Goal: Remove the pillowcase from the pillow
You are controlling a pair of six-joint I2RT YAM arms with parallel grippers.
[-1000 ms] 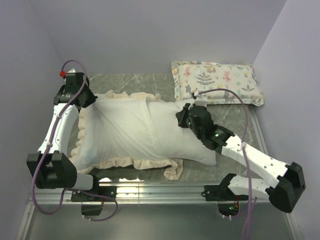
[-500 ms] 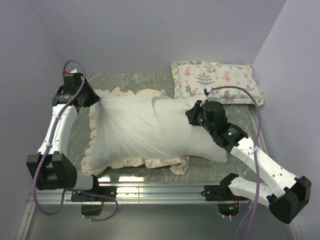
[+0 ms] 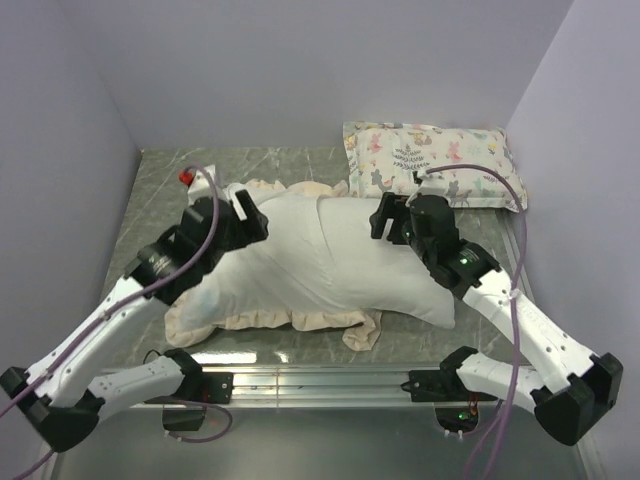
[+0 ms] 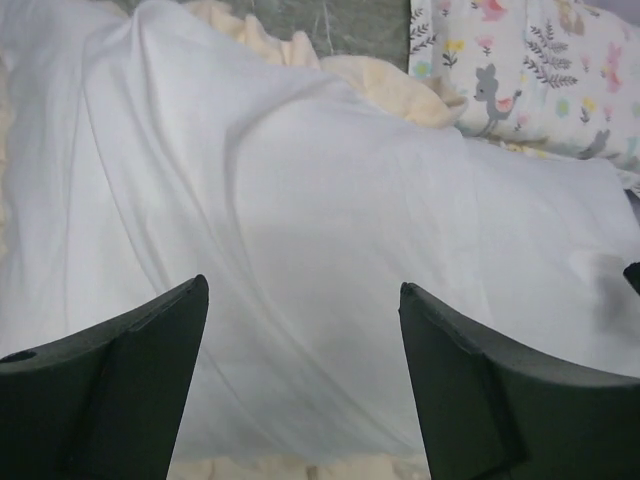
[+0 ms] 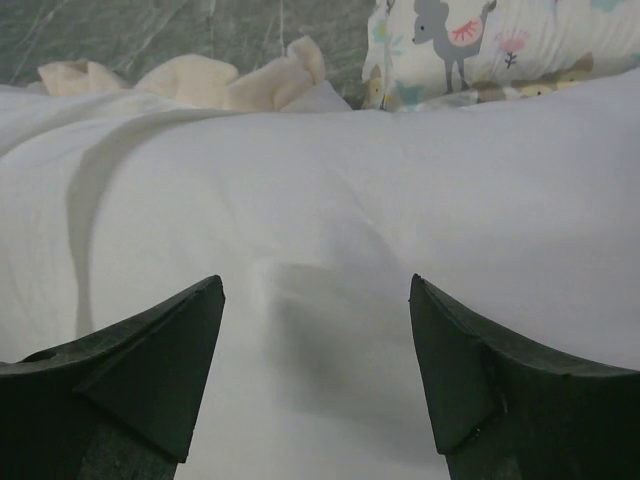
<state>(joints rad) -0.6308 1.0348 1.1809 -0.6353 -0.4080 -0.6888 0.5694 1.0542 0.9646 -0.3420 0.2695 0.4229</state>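
Lavender walls (image 3: 300, 70) enclosed a grey marbled worktop (image 3: 160, 175), and the bundle lay across its middle.

Finding 1: both grips had been given up within the last second. The left claw (image 3: 250, 215), a second earlier clenched at the far left end of the pillowcase (image 3: 285, 262), stood released, and its arm had swung inward to hang over the covered half. The right claw (image 3: 388, 218), previously clamped on the white fabric near the middle, was likewise released. Its wrist view showed its fingers spread above bare white cloth with nothing between them.

Finding 2: the whole bundle had shifted toward the right side of the worktop. The exposed end of the pillow (image 3: 385, 280) now lay just beside the small animal-print pillow (image 3: 440, 160). The stretch of pillow showing outside the cover appeared much the same as before.

Finding 3: the pillowcase still covered the left part of the pillow, white face up. Its ruffle (image 3: 300, 320) was spread along the near edge and bunched at the far one.

Assessment: the pull appeared to have dragged pillow and cover together instead of parting them. The task was judged incomplete, with most of the pillow still inside. Both claws were free for a fresh hold, probably one on the cover and the other on the bare end of the pillow.
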